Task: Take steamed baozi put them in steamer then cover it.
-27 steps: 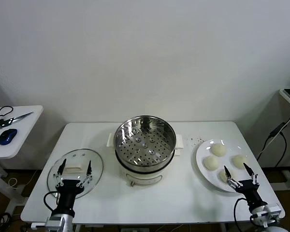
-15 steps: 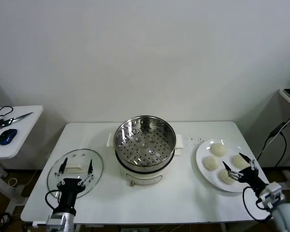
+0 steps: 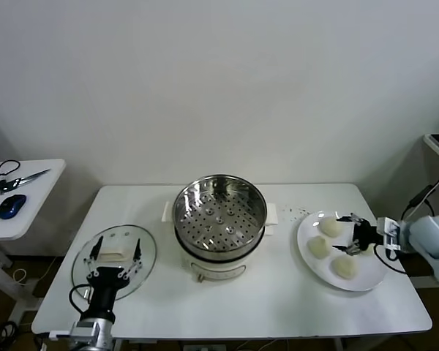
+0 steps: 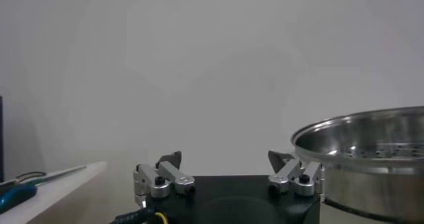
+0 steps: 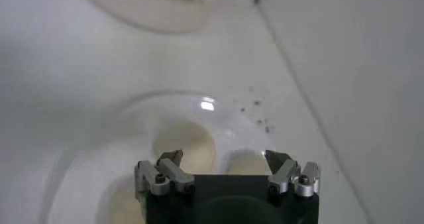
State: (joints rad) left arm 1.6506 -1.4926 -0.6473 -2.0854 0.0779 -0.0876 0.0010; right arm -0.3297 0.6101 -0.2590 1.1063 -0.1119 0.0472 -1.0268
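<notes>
The steel steamer (image 3: 219,212) stands empty at the table's middle on its white pot base. Three baozi (image 3: 331,227) (image 3: 319,247) (image 3: 344,267) show on the white plate (image 3: 369,276) at the right; the fourth is hidden under my right gripper (image 3: 344,234). That gripper is open and hovers low over the plate, pointing toward the steamer. In the right wrist view the gripper (image 5: 225,159) has two baozi (image 5: 185,146) (image 5: 245,162) just beyond its fingertips. The glass cover (image 3: 111,257) lies at the front left. My left gripper (image 3: 115,252) is open above its near edge.
A side table (image 3: 36,194) at the far left holds scissors (image 3: 18,178) and a blue mouse (image 3: 11,207). Dark specks (image 3: 300,212) lie on the table between steamer and plate. Cables and a stand (image 3: 432,183) are at the right edge. The left wrist view shows the steamer wall (image 4: 371,162).
My right gripper has moved from the table's front edge down and over the plate, now reaching in from the right and covering one baozi. The left gripper has barely moved.
</notes>
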